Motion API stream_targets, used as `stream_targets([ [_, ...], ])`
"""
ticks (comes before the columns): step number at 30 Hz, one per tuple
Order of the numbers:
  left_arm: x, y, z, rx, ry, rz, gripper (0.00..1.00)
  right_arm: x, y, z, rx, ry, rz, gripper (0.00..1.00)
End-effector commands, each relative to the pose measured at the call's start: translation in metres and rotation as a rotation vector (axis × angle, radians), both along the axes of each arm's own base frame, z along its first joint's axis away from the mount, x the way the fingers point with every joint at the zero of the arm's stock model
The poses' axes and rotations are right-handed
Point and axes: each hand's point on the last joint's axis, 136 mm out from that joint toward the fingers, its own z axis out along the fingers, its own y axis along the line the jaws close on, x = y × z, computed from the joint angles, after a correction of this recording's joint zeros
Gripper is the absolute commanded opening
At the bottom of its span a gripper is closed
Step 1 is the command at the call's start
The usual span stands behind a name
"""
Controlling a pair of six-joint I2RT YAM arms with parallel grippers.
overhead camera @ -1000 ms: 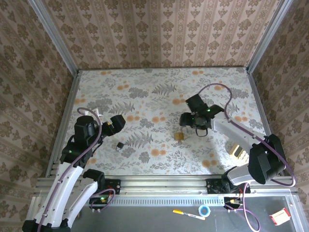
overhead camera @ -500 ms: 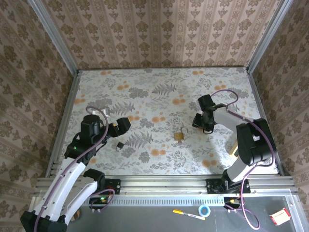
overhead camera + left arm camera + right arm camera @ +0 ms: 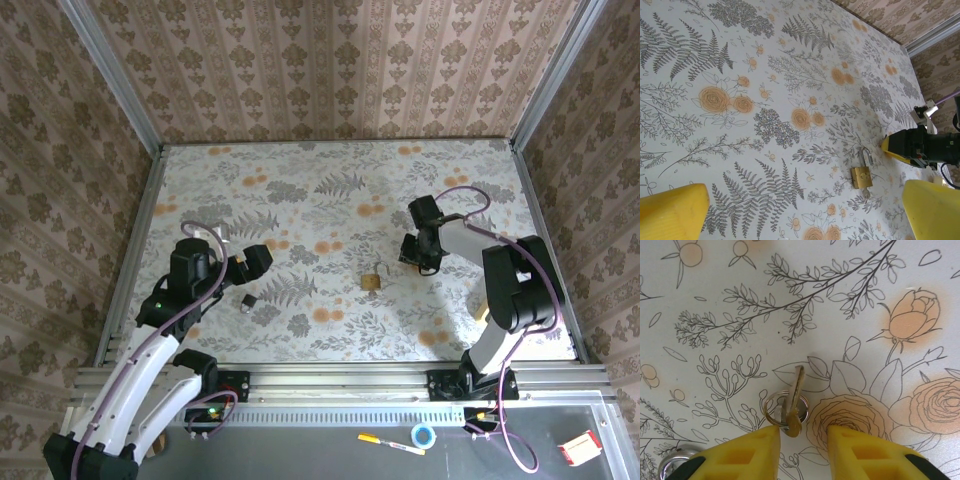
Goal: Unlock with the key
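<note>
A small brass padlock (image 3: 861, 176) lies flat on the floral tabletop, its shackle (image 3: 866, 155) swung open and a small key stub at its base. In the top view the padlock (image 3: 372, 282) sits left of my right gripper (image 3: 420, 258). A brass key (image 3: 794, 400) on a steel ring (image 3: 771, 410) lies between my right gripper's (image 3: 802, 434) yellow fingers (image 3: 740, 455). The left finger touches the ring, the right finger stands clear of it, and the jaws are narrow. My left gripper (image 3: 805, 200) hovers wide open and holds nothing, well left of the padlock.
A small black block (image 3: 247, 300) rests on the table below the left gripper (image 3: 252, 260). Part of the padlock's shackle (image 3: 671, 461) shows at the lower left of the right wrist view. Metal rails (image 3: 140, 230) border the table, with patterned walls behind.
My right gripper shifted right and down onto the key, and its jaws narrowed around it. The left gripper drifted slightly right and stayed open.
</note>
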Motion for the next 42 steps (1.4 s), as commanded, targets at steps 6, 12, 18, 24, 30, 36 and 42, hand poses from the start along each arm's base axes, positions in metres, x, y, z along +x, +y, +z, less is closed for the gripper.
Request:
stream_targets([
  [6, 0.003, -0.007, 0.005, -0.016, -0.026, -0.026, 1.0, 0.017, -0.004, -0.005, -0.01, -0.013, 0.003, 0.23],
  [12, 0.004, -0.009, 0.002, -0.014, -0.017, -0.033, 1.0, 0.015, -0.003, -0.006, -0.004, -0.006, 0.018, 0.12],
  [18, 0.006, -0.016, 0.001, -0.028, -0.016, -0.044, 1.0, 0.008, -0.001, -0.001, 0.013, -0.011, 0.033, 0.05],
  [24, 0.009, -0.03, 0.001, -0.041, -0.015, -0.072, 1.0, 0.001, 0.0, 0.01, 0.03, -0.036, 0.051, 0.0],
  [30, 0.007, -0.043, -0.002, -0.053, -0.015, -0.102, 1.0, -0.002, -0.003, 0.027, 0.017, -0.072, 0.067, 0.09],
  [36, 0.006, -0.043, -0.003, -0.047, -0.012, -0.102, 1.0, 0.007, -0.01, 0.032, -0.039, -0.08, 0.105, 0.37],
  [42, 0.004, -0.04, -0.004, -0.04, -0.013, -0.096, 1.0, 0.019, -0.011, 0.019, -0.053, -0.058, 0.118, 0.38],
])
